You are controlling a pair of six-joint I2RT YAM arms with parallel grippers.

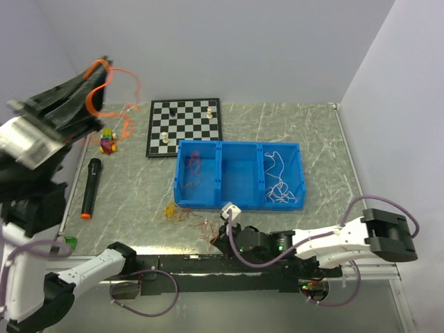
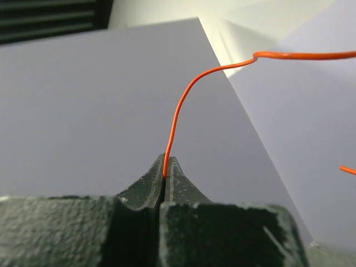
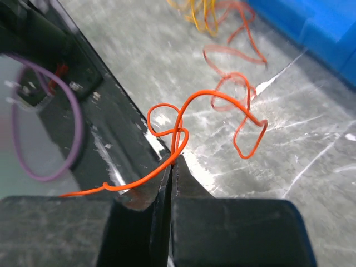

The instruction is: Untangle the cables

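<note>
Left hand [image 2: 167, 173] is up high, clamped tight on the orange cable [image 2: 179, 108]. Right hand [image 3: 173, 161] sits low, pinched shut on a looped cable [image 3: 222, 100]. The tangle [image 1: 177, 212] lies on the surface [image 1: 319, 132] beside the bin [image 1: 236, 203].

- My left arm [image 1: 35, 142] is reared up high, well left of the tray [image 1: 239, 143], with its wrist tilted upward.
- My left gripper [image 2: 167, 167] is clamped tight on an orange cable [image 2: 178, 111].
- My right arm [image 1: 326, 239] lies low, stretched leftward just in front of the tray.
- My right gripper [image 3: 173, 164] is pinched closed on an orange strand [image 3: 196, 99].
</note>
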